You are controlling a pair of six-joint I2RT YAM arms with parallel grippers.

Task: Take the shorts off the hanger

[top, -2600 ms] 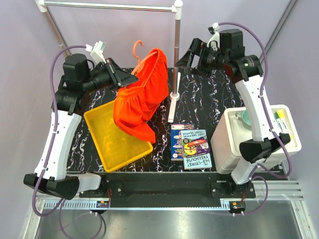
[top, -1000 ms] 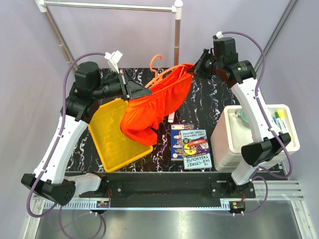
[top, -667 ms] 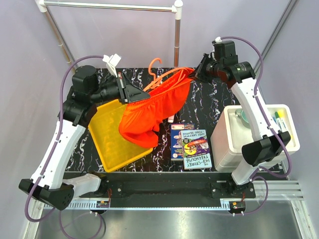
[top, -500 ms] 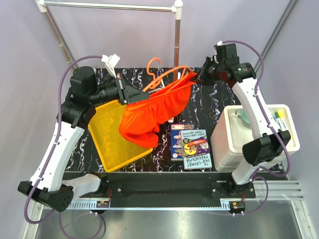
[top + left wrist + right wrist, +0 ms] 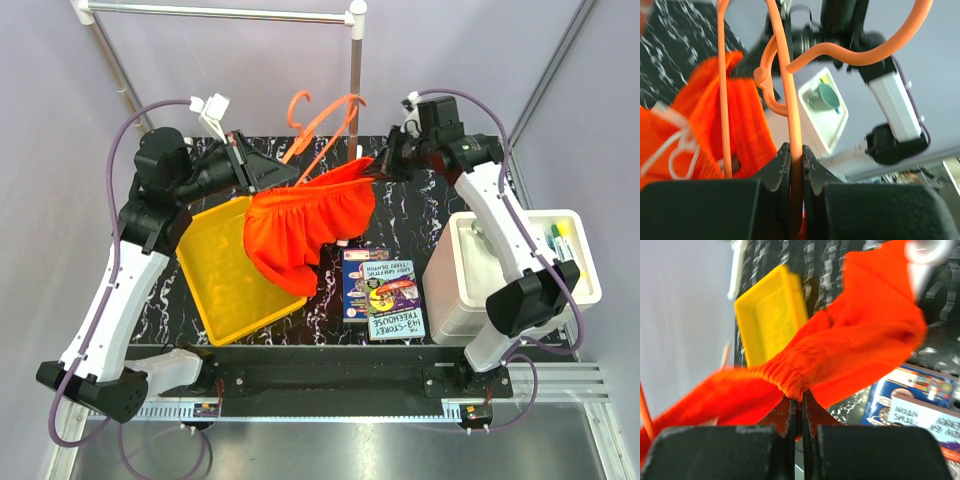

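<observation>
Orange-red shorts point(image 5: 305, 215) hang at centre, waistband pinched in the right gripper point(image 5: 801, 407); left gripper point(image 5: 792, 160) clamps the hanger point(image 5: 325, 125), upper centre. Pulling-off step, I judge: next, draw them apart until the fabric slips free.

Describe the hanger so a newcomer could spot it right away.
Under the grey metal rail at the back, look above the orange-red shorts. The hanger is the thin orange open frame with a curved hook, clamped in the left gripper; the shorts are floppy cloth, the hanger a bare outline.

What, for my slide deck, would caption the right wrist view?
Right gripper pinches the elastic waistband of the bright orange-red fabric shorts, with a yellow plastic tray beyond.
</observation>
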